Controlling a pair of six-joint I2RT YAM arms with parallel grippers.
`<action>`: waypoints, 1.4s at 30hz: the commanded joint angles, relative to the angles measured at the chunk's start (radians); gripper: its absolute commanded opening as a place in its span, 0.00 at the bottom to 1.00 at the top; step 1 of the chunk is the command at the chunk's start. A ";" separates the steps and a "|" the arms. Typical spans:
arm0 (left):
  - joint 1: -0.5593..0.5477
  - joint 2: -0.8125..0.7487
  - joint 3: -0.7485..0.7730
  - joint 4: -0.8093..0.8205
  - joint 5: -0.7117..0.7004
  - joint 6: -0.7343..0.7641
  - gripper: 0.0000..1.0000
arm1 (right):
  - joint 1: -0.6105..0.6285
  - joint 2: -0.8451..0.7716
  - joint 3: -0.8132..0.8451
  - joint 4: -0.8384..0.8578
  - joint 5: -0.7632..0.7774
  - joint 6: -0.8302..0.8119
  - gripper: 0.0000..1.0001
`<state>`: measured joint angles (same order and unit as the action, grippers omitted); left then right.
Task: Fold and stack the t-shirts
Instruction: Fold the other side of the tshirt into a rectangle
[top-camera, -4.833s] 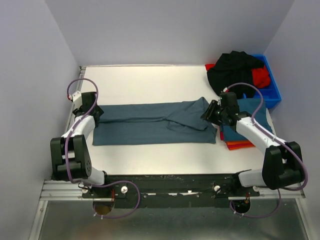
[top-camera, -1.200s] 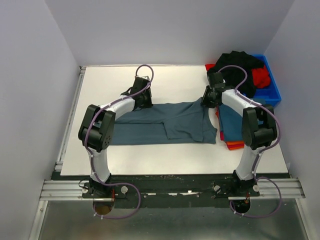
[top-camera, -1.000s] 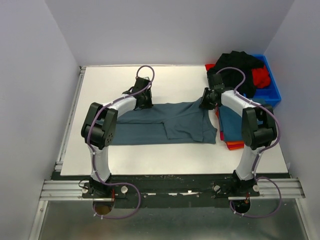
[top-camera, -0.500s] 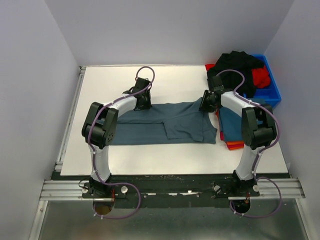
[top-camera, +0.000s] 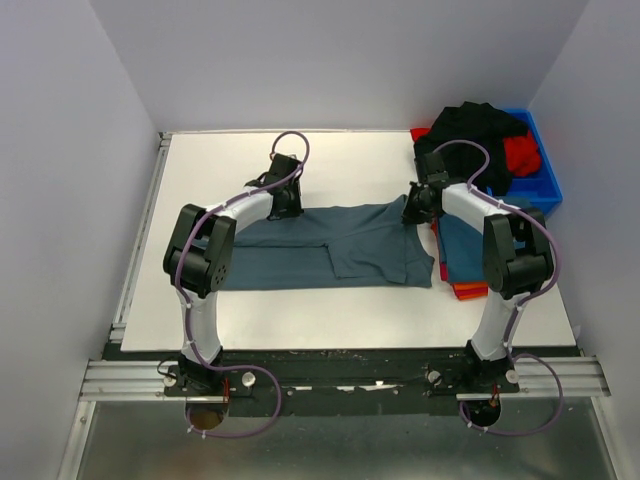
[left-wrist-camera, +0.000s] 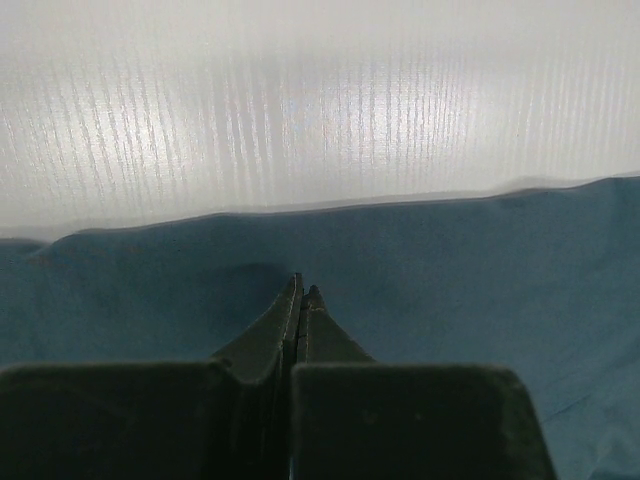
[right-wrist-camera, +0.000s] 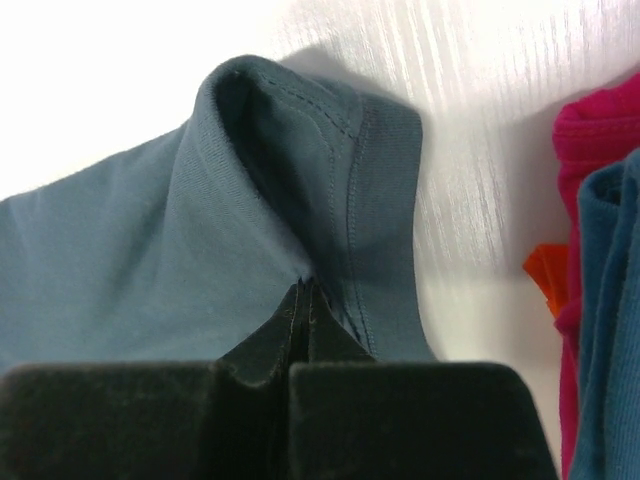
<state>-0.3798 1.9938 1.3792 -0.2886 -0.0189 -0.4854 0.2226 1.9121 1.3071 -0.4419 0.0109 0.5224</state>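
1. The slate teal-blue t-shirt (top-camera: 330, 245) lies flat in the middle of the white tabletop (top-camera: 350, 165). Its long axis runs left to right, and a doubled layer covers its right half.
2. At the shirt's far right corner, a stitched hem edge is raised into a small fold. I cannot tell which end is the neck.
3. The left claw (left-wrist-camera: 300, 290) is clenched. Its tips press into the cloth just inside the shirt's far edge, where the fabric puckers slightly.
4. The right claw (right-wrist-camera: 303, 290) is clenched on the raised hem fold at the far right corner.
5. Just right of the shirt sits a stack of folded shirts (top-camera: 468, 250), with blue on top and orange and red edges showing below.
6. Beyond the stack, a black t-shirt (top-camera: 470, 135) is heaped over the blue bin (top-camera: 545, 185), beside a red shirt (top-camera: 522, 152).
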 joint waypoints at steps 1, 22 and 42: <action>0.013 -0.001 0.011 -0.017 -0.032 0.014 0.00 | -0.008 -0.038 -0.049 -0.021 0.023 0.021 0.01; 0.032 0.039 0.029 -0.037 -0.044 0.025 0.00 | -0.028 -0.101 0.010 -0.069 0.142 0.010 0.42; 0.047 0.045 0.031 -0.049 -0.062 0.027 0.00 | -0.035 0.137 0.267 -0.190 0.080 -0.016 0.04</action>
<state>-0.3466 2.0224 1.3949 -0.3164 -0.0448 -0.4706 0.2005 2.0365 1.5532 -0.5953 0.0883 0.5030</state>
